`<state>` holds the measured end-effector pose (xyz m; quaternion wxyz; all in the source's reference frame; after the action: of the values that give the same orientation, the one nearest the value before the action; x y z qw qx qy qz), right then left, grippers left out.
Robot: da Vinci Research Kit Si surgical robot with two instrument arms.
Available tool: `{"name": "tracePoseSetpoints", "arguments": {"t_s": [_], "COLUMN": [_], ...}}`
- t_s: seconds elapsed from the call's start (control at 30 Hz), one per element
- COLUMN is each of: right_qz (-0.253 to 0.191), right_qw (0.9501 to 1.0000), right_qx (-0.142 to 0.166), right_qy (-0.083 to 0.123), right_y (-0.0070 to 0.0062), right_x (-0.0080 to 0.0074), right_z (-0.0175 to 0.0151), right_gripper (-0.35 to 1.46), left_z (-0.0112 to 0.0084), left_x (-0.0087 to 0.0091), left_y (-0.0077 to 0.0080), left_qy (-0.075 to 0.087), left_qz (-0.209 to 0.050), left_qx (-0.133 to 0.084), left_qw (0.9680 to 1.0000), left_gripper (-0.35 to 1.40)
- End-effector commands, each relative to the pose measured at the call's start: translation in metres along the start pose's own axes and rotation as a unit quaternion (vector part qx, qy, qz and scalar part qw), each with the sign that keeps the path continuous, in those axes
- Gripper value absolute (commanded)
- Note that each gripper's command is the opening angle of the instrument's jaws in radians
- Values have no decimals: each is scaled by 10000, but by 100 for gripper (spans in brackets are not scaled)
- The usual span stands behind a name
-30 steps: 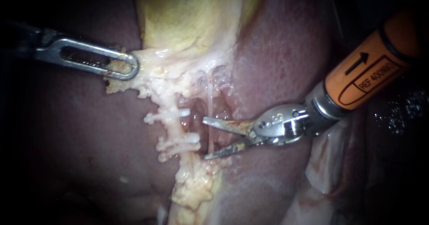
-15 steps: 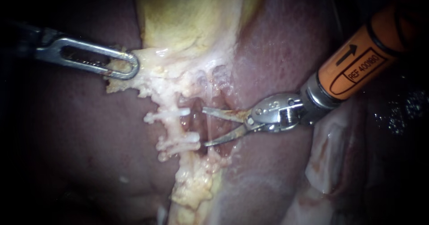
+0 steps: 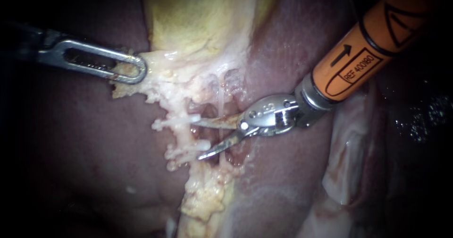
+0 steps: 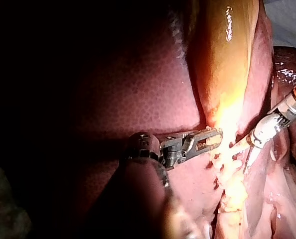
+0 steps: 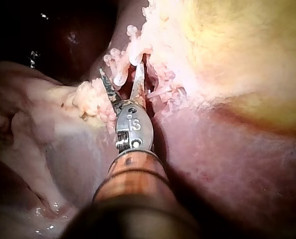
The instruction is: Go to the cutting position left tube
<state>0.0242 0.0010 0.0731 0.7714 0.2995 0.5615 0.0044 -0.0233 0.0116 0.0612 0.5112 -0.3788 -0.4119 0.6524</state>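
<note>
My right instrument (image 3: 198,140) comes in from the upper right on an orange shaft, its two blades open. A thin pale tube (image 3: 221,103) runs down between the blades. The blade tips reach the left tube (image 3: 181,135), a fatty strand carrying two white clips (image 3: 175,123) (image 3: 188,150); the upper tip touches the upper clip. In the right wrist view the open blades (image 5: 120,74) straddle pale strands. My left instrument (image 3: 139,72) is shut on pale tissue at the gallbladder's (image 3: 198,16) neck, and the same grip appears in the left wrist view (image 4: 208,142).
Dark red liver (image 3: 292,54) lies on both sides of the dissected strip. Lumpy yellow fat (image 3: 205,195) hangs below the clips. Pale folded tissue (image 3: 347,153) lies under the right instrument's orange shaft (image 3: 363,58).
My right instrument has advanced left across the thin tube, its open blade tips now at the clipped left tube. My left instrument has held still.
</note>
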Motion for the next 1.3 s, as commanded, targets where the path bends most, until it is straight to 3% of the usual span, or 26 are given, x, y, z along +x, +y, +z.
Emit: {"name": "tracePoseSetpoints", "arguments": {"t_s": [0.03, 0.3, 0.5, 0.93, 1.07, 1.3], "right_qz": [-7, -9, 308, 935, 958, 924], "right_qw": [10000, 10000, 9992, 9949, 9945, 9943], "right_qx": [-21, 50, 11, -46, -29, 53], "right_qy": [-2, 47, 242, 385, 415, 537], "right_y": [0, 3, 7, 10, 5, -19], "right_x": [1, 2, 8, 30, 35, 54], "right_z": [2, 26, 43, 72, 75, 78], "right_gripper": [126, 123, 124, 121, 123, 129], "left_z": [0, 1, 1, 1, 2, 2], "left_x": [0, 0, 0, 0, 0, 0], "left_y": [0, -1, -2, -2, -2, -3], "left_qy": [-1, 0, 0, 0, 0, 0], "left_qz": [1, 3, 3, 3, 4, 5], "left_qx": [0, 1, 1, 1, 1, 1], "left_qw": [10000, 10000, 10000, 10000, 10000, 10000], "left_gripper": [-35, -35, -35, -35, -35, -35]}}
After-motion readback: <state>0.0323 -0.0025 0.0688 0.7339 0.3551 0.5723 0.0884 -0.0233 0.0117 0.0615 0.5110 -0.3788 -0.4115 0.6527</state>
